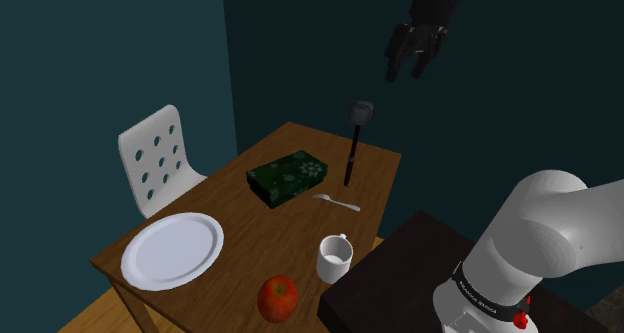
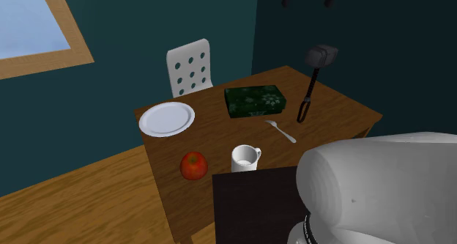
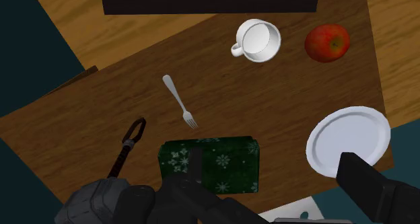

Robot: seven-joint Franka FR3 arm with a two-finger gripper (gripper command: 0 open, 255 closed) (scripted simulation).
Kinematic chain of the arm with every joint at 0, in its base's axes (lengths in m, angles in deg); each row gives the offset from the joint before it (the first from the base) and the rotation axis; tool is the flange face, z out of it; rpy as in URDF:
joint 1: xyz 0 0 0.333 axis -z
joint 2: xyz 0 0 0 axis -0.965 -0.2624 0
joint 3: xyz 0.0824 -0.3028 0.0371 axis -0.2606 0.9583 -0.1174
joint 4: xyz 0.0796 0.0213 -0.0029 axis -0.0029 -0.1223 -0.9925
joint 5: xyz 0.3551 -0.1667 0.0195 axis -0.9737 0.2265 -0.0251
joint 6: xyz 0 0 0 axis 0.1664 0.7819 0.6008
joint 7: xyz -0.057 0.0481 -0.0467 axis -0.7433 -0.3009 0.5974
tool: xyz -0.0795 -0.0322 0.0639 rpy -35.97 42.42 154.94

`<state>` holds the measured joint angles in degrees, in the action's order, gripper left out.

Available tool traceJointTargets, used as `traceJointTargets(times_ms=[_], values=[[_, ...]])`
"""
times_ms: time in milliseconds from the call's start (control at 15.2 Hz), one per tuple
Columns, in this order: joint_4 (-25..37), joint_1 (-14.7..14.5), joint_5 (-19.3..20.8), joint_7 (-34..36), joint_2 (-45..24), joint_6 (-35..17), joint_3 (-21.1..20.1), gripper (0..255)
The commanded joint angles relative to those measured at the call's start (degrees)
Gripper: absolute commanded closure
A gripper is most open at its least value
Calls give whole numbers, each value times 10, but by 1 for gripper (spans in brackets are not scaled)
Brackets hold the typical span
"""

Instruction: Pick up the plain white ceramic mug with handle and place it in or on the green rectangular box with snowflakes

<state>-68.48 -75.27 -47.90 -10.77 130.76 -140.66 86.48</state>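
The white mug (image 1: 336, 258) stands upright on the wooden table (image 1: 240, 226), at the edge nearest the dark stand (image 1: 400, 271) and just beside it. Nothing grips it.

In the shoulder view, read from the mug:
- A fork (image 1: 337, 202) lies at twelve o'clock.
- The green snowflake box (image 1: 288, 176) lies flat at eleven, well apart.
- A white plate (image 1: 172, 249) lies at nine.
- A red apple (image 1: 277, 298) sits near at eight.
- Beyond the fork, at about one o'clock, a grey-headed tool (image 1: 355, 141) with a dark handle stands on end.

A white chair (image 1: 160, 156) with holes in its back is at the table's far side. The walls are dark teal.

The gripper (image 1: 406, 71) hangs high over the table's far end, well above the tool. Its fingers are spread wide with nothing between them.

The second exterior view adds a wood-framed window (image 2: 29, 23) at ten o'clock from the chair, and a plank floor (image 2: 73, 198). The wrist view looks down on the table and, at an angle, into the mug. It shows the bare white inside, with the handle turned toward the fork's side. It also shows a loop at the end of the tool's handle.
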Motion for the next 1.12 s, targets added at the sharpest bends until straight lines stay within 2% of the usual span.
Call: traceJointTargets(times_ms=[0,528,1056], values=[[0,0,0,0,0,0,0,0],[-145,-11,-25,38,5,-123,-40,0],[-256,-29,-56,79,-44,-265,-88,0]])
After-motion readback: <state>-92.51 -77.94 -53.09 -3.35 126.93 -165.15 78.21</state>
